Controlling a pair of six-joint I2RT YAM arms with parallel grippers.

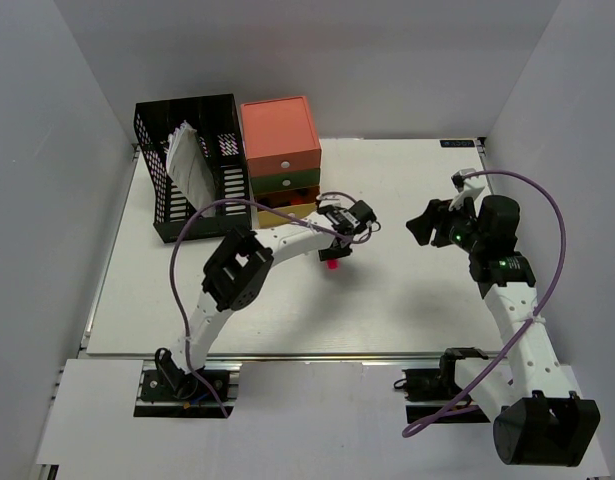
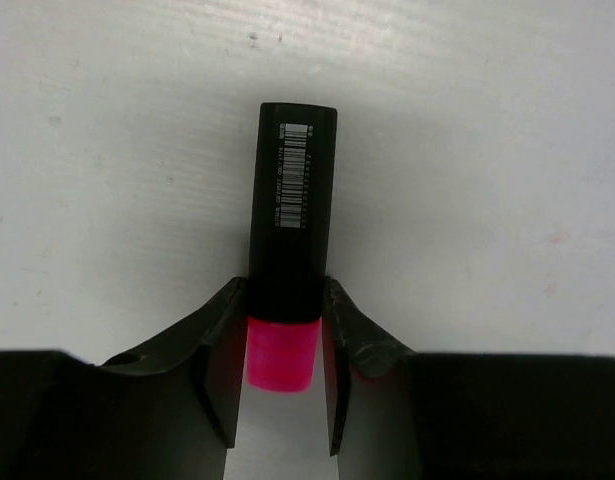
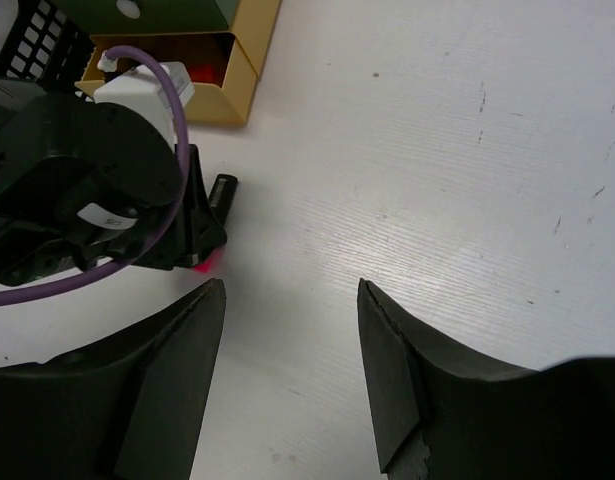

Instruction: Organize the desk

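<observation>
- Your left gripper (image 2: 285, 300) has its jaws narrowed against both sides of the marker (image 2: 292, 190), right where the black barrel meets the pink end.
- The marker lies flat on the desk (image 1: 387, 310), close to the centre and near the drawer unit (image 1: 280, 150) at the far edge.
- The grip sits close to one end, so squeeze firmly and lift straight up, or the long barrel will probably droop.
- The open yellow drawer (image 3: 177, 70) looks like the likely home; approach it from the front.
- Your right gripper (image 3: 287, 380) hangs wide and empty over the right half; keep it clear.
</observation>
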